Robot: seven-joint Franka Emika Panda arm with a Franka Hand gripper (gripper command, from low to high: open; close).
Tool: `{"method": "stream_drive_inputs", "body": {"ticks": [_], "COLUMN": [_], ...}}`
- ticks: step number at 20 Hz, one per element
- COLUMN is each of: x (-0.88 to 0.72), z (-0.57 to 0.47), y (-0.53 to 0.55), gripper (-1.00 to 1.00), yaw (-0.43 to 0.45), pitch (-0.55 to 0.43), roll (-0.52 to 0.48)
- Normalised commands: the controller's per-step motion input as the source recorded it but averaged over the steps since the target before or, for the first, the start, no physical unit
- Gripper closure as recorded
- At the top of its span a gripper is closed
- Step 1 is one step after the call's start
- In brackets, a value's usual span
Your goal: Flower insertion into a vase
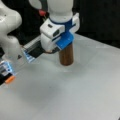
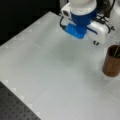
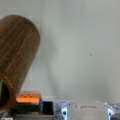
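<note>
The vase [image 1: 67, 57] is a plain brown wood-grain cylinder standing upright on the pale table in both front views. In a front view the vase [image 2: 111, 64] is near the right edge, and a thin stalk [image 2: 116, 51], probably the flower's stem, leans inside its dark mouth. The gripper [image 1: 49, 51], on a white and blue wrist, hangs well above the table beside the vase, toward a front view's left. From the opposite side the gripper [image 2: 95, 42] sits up and left of the vase. The wrist view shows the vase [image 3: 18, 55] at left with a green sliver [image 3: 1, 90] in its mouth.
The white arm base [image 1: 10, 30] fills a front view's left. Beside it are blue-lit fixtures [image 1: 28, 57] and an orange block [image 1: 10, 79], also seen as the orange block [image 3: 28, 98] in the wrist view. A dark perforated board [image 2: 12, 107] borders the table's corner.
</note>
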Motion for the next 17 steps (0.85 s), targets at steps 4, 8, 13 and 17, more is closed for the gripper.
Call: {"method": "stream_drive_inputs", "body": {"ticks": [4,8,13,17], "x": [-0.2,-0.18,-0.2,-0.21], "z": [-0.09,-0.12,-0.09,-0.06], "y": [-0.09,-0.12,-0.13,-0.06], "gripper": [-1.0,-1.0,-1.0,-1.0], "yaw": [0.056,0.281,0.296,0.176], "pitch": [-0.212,-0.276,-0.168,-0.146], "roll": [0.033,-0.229,-0.169,-0.088]}}
